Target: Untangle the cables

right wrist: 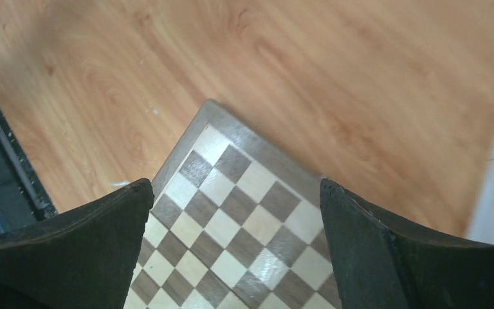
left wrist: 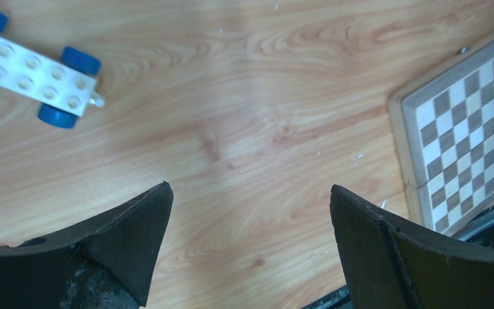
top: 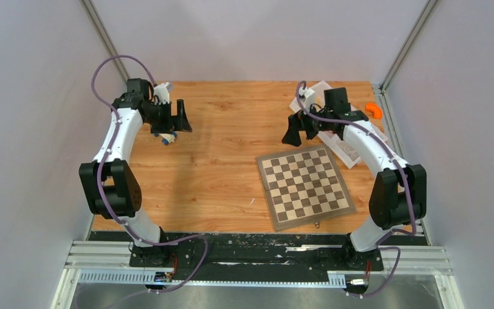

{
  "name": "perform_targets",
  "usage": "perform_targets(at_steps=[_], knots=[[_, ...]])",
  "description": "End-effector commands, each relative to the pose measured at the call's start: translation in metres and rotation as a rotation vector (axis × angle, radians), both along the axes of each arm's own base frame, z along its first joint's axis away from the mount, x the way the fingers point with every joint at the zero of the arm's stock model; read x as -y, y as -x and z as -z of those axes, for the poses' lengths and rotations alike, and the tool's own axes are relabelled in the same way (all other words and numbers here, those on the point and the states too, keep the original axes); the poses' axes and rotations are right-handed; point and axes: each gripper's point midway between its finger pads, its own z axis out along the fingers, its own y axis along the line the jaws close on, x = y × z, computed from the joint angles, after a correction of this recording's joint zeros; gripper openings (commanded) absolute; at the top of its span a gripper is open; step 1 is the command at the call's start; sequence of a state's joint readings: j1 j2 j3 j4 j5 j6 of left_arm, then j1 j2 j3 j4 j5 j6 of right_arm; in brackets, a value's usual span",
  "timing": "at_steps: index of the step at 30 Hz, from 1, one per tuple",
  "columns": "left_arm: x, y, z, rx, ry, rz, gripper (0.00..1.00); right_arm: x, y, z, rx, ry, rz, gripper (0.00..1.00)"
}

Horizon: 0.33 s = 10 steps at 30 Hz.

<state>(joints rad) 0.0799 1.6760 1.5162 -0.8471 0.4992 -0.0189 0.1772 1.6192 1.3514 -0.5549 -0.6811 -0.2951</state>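
Observation:
The cables are in view along both arms in the top external view. My left gripper (top: pixel 181 120) hangs over the back left of the wooden table, open, and in the left wrist view the left gripper (left wrist: pixel 249 187) has only bare wood between its fingers. My right gripper (top: pixel 294 132) hangs just beyond the far corner of the chessboard (top: pixel 305 185), also open. In the right wrist view the right gripper (right wrist: pixel 237 182) frames a corner of the chessboard (right wrist: pixel 244 212) with nothing held.
A white toy brick car with blue wheels (left wrist: pixel 35 67) lies near the left gripper, seen from above as the toy car (top: pixel 165 136). A clear plastic tray (top: pixel 338 143) and an orange piece (top: pixel 374 110) sit at the back right. White walls enclose the table.

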Motion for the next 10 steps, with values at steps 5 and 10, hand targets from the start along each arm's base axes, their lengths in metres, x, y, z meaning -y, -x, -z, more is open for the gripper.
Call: perform_targets(at_steps=[5, 10], knots=[[-0.001, 0.029, 0.029, -0.053, -0.059, -0.014, 1.00, -0.014, 0.009, -0.002, 0.032, -0.052, 0.017, 1.00], [0.014, 0.027, 0.020, -0.008, -0.109, 0.036, 1.00, -0.016, 0.003, -0.010, 0.067, -0.052, 0.007, 1.00]])
